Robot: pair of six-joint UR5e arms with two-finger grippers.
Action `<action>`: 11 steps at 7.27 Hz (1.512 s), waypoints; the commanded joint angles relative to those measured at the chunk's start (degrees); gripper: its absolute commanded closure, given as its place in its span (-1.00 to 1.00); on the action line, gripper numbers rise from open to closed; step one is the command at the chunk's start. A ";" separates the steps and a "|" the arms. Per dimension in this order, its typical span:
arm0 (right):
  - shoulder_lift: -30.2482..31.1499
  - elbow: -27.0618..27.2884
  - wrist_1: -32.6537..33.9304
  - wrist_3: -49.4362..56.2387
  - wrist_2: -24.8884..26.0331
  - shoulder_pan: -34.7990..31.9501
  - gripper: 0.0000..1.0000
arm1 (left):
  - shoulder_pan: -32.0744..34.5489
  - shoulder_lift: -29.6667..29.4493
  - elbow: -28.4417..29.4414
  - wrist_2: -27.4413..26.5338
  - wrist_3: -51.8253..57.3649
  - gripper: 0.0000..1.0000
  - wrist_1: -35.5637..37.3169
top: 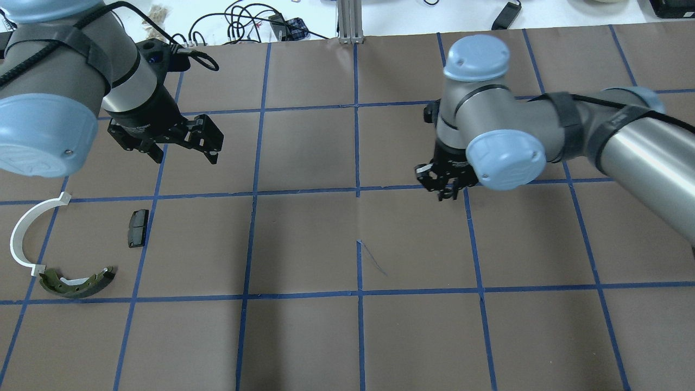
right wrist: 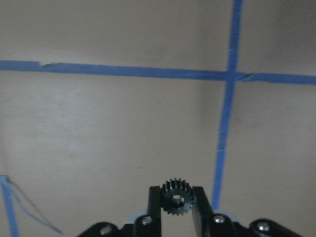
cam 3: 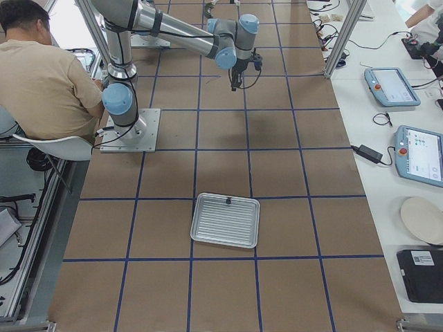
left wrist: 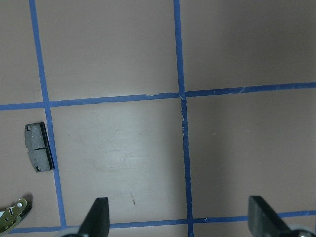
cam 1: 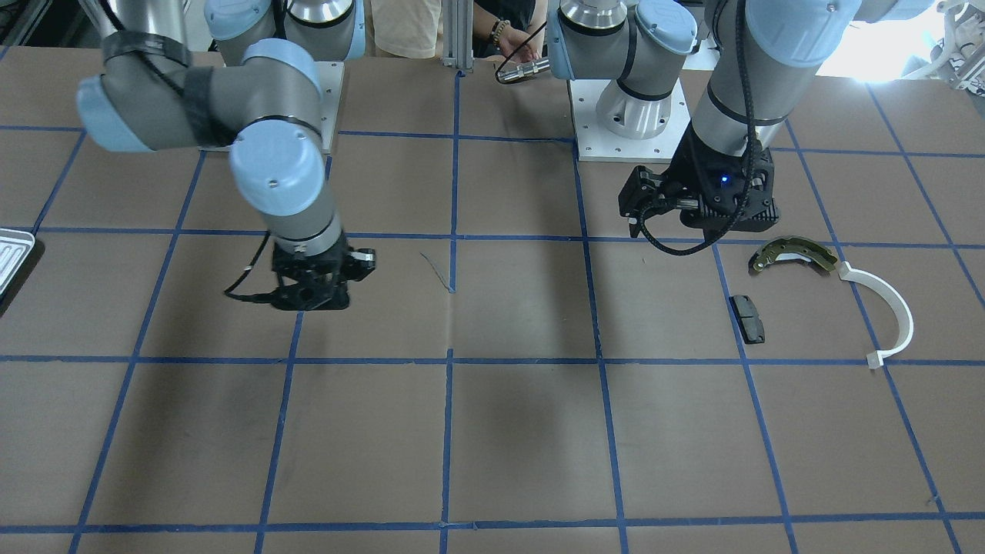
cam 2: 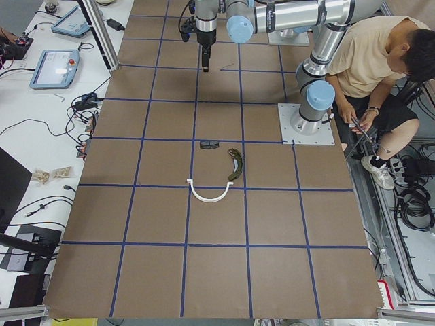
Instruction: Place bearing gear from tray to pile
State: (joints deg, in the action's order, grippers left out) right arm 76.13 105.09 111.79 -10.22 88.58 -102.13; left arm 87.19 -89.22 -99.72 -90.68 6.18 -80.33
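Observation:
My right gripper is shut on a small black bearing gear and holds it above the table's middle. My left gripper is open and empty, hovering beyond the pile; its fingertips stand wide apart. The pile lies on the table at my left: an olive brake shoe, a white plastic arc and a black pad. The silvery ribbed tray lies far to my right, and one corner of it shows in the front-facing view.
A small dark part sits at the tray's far rim. The table is brown with blue tape lines. A seated person is behind the arm bases. Screens and cables lie on the side bench.

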 commanded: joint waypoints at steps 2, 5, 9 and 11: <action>-5.45 0.20 10.51 -27.06 -3.44 -11.05 1.00 | 0.08 0.71 0.05 -0.02 -0.03 -1.00 -0.09; -6.87 -0.76 11.17 -26.78 -3.24 -10.64 -0.98 | 0.00 0.36 0.05 -0.02 -0.20 -1.00 -0.26; -2.93 -12.88 -8.58 5.20 1.24 7.32 -1.00 | 1.22 -1.83 -0.22 0.59 -2.63 -1.00 0.00; -2.21 -12.72 -8.52 33.72 5.00 19.37 -0.99 | 6.21 -4.02 -2.66 0.59 -3.63 -1.00 3.04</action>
State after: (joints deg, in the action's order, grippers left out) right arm 73.45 92.64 104.07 5.95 91.02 -90.55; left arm 90.28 -91.79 -100.89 -90.11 3.34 -79.66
